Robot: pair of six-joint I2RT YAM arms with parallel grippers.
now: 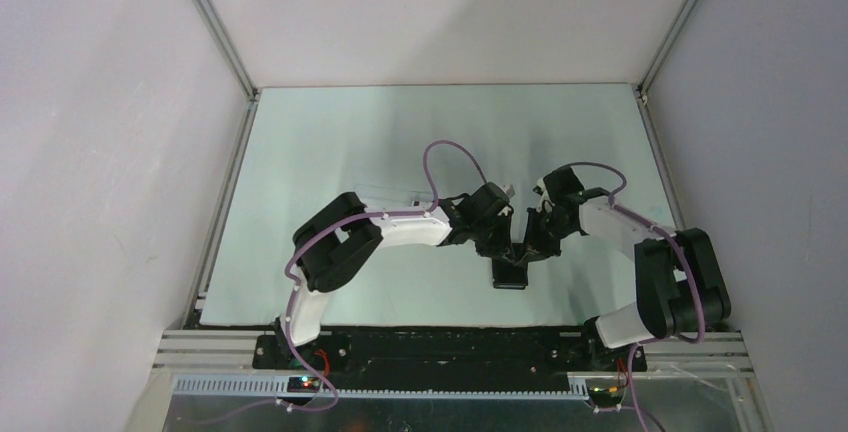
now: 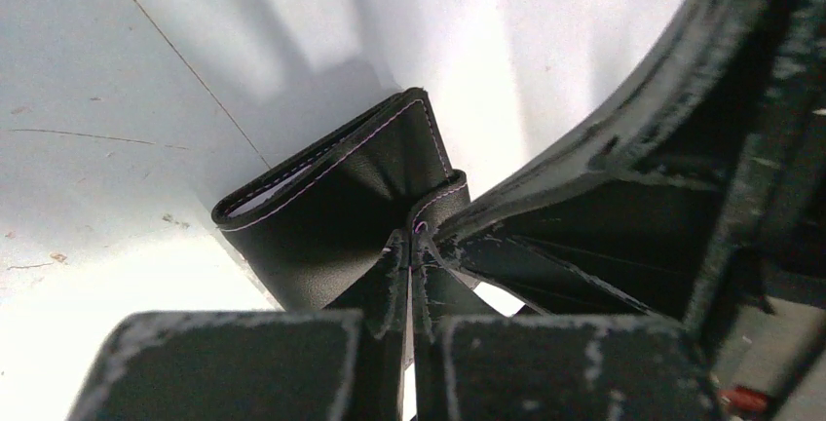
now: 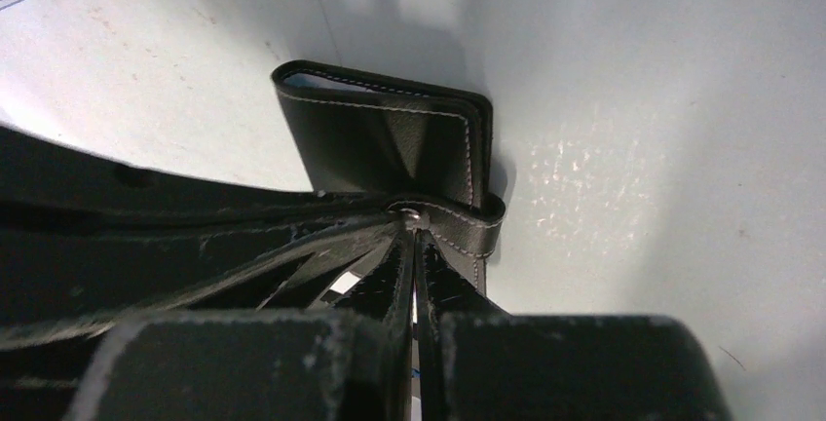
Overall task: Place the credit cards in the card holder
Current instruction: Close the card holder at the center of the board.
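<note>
The pale table (image 1: 330,152) fills the middle of the top view. The left arm (image 1: 400,229) reaches in from 8 o'clock and the right arm (image 1: 625,232) from 4 o'clock. They meet a little toward 4 o'clock from the table's centre. There the black card holder (image 1: 510,274) lies folded shut on the surface. The left gripper (image 2: 410,246) has its fingers drawn together with only a slit between them, their tips against the card holder's strap. The right gripper (image 3: 414,246) is closed the same way, with its tips at the snap tab (image 3: 468,226) that wraps the edge. Whether either pinches the leather cannot be told. A pale sliver (image 3: 314,79) shows inside the fold at 11 o'clock; whether it is card or lining is unclear.
</note>
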